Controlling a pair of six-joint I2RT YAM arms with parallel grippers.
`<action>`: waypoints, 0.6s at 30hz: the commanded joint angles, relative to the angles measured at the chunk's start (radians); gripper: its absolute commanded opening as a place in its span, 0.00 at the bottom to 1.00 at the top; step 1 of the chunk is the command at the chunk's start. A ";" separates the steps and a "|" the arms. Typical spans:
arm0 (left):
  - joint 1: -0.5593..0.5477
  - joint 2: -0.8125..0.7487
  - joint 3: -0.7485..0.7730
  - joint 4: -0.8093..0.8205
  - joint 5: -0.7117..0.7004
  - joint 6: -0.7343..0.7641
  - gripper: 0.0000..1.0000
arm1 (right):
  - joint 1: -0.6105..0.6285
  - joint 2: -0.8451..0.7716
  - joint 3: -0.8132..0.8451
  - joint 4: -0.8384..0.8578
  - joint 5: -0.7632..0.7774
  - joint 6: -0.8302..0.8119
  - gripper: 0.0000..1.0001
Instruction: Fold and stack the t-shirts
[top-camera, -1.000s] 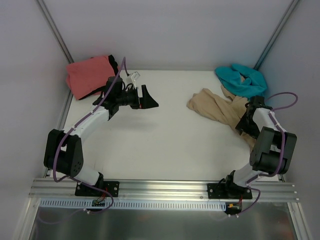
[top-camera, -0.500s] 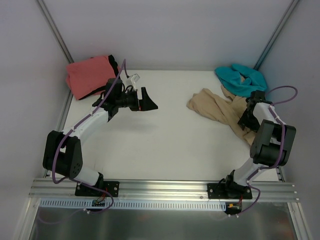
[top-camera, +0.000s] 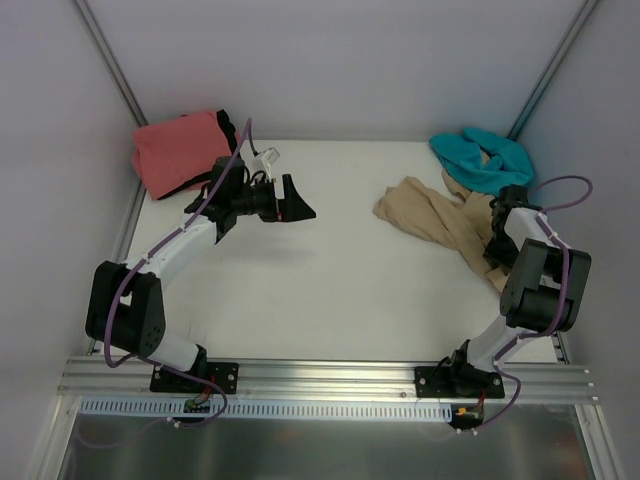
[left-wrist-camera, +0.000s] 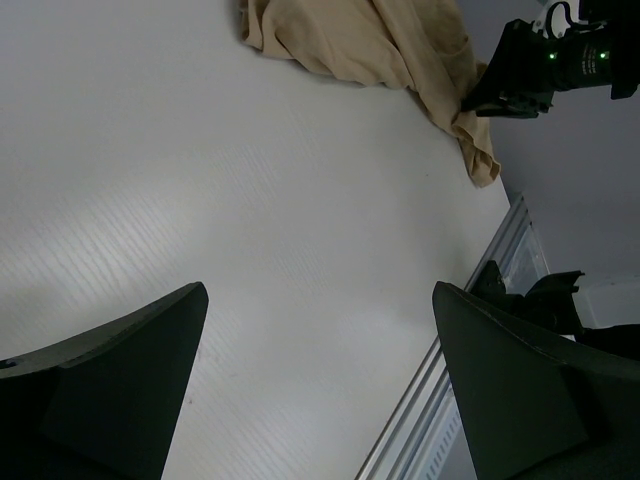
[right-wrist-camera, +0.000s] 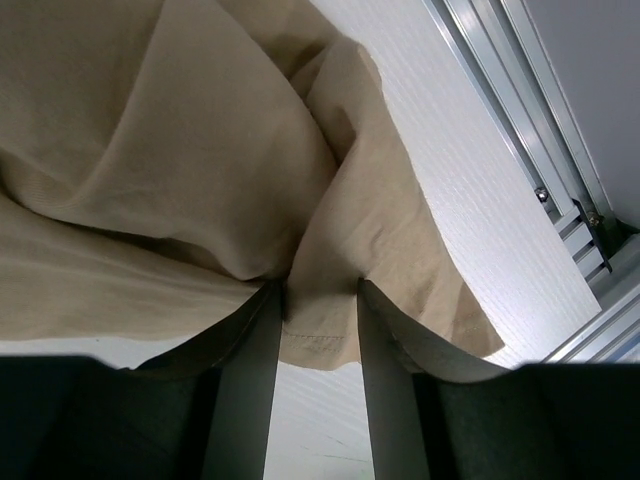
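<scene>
Tan t-shirt (right-wrist-camera: 200, 150) hem sits between the narrow right jaws; the left jaws gape wide.

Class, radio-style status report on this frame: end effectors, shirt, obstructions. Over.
Left end effector open, empty, over table. Right end effector straddling tan t-shirt hem, grip unconfirmed. Teal t-shirt touching tan's far edge.

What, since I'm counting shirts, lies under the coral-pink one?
Black cloth peeks out from the coral-pink shirt at its right and near edges. The rest, and anything else beneath, is covered.
</scene>
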 joint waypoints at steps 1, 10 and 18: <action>-0.007 -0.035 0.006 0.004 -0.013 0.023 0.99 | 0.003 -0.022 -0.014 -0.007 0.041 0.015 0.40; -0.007 -0.041 -0.009 0.010 -0.016 0.018 0.99 | 0.005 -0.028 -0.032 -0.010 0.053 0.019 0.18; -0.005 -0.022 -0.006 0.023 -0.025 0.018 0.99 | -0.012 -0.080 0.014 -0.029 0.130 0.020 0.01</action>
